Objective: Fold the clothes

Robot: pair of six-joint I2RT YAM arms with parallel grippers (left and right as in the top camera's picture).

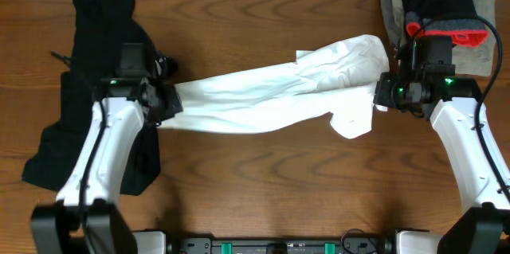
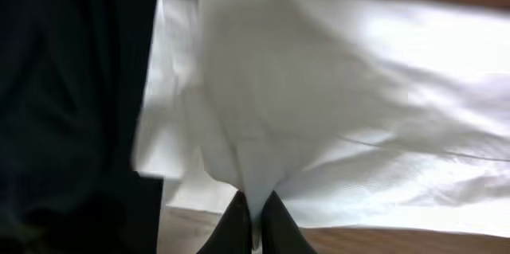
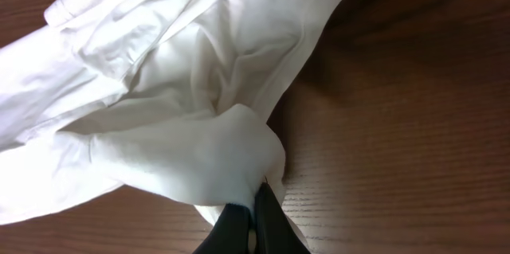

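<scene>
The left gripper is clamped on one end of the white shirt; the right gripper pinches the far end; the shirt runs bunched between them; a black garment lies behind the left gripper. This looks like the stretching-out step; next the shirt needs spreading flat before any fold.

Thin matt white cloth T-shirt, creased, stretched between the jaws, black garment of soft matt cloth under the left jaws, desk of smooth grained wood
</scene>
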